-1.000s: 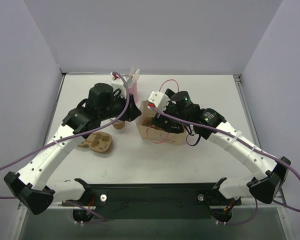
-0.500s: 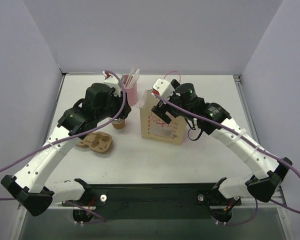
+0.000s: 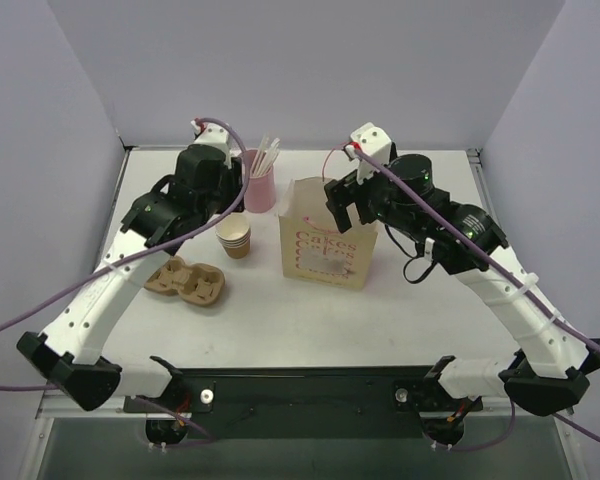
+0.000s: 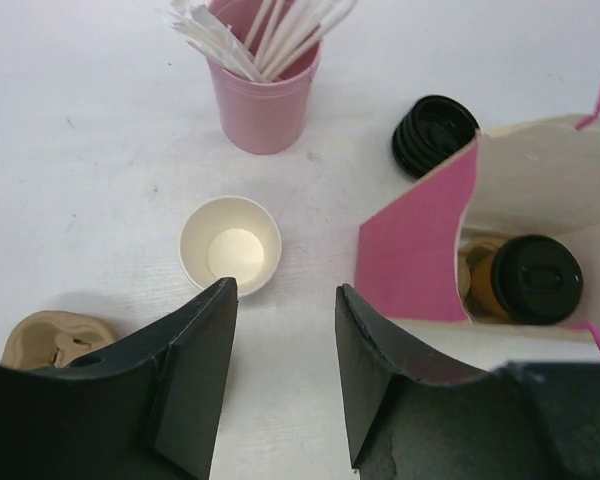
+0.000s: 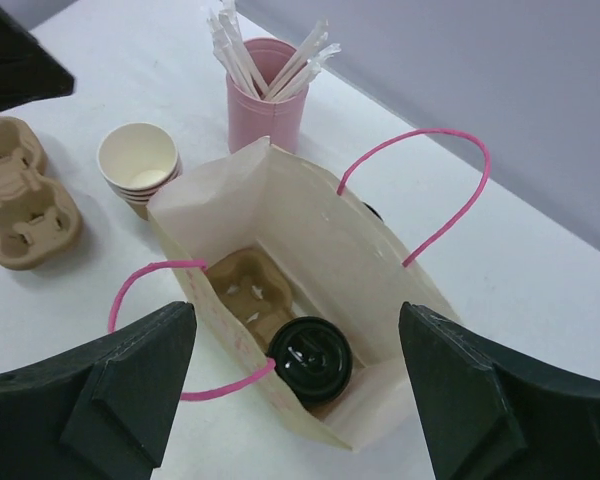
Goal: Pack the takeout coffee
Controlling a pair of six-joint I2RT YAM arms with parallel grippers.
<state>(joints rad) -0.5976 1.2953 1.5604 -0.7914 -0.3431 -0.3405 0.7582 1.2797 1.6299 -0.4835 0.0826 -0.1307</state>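
Both arms have risen and drawn back from the bag (image 3: 328,250), which stands upright with its mouth open. Inside it the coffee (image 5: 311,360) sits upright, lid up, in one pocket of a carrier (image 5: 242,285) on the bag's floor. Above and in front of it, steeply tilted, hangs the right gripper (image 5: 295,315), its fingers (image 5: 130,380) spread wide and empty. The cup's axis runs vertically, and this arm is the nearer. Over the table (image 4: 100,180) hovers the left gripper (image 4: 284,320), partly open and empty. From it the coffee lies to the right, behind the bag's pink wall. The handles (image 5: 450,200) arch beside the mouth and could snag a descending finger. An open cup (image 4: 230,245), straws (image 4: 265,100), lids (image 4: 433,130) and a second carrier (image 3: 185,282) stand nearby.
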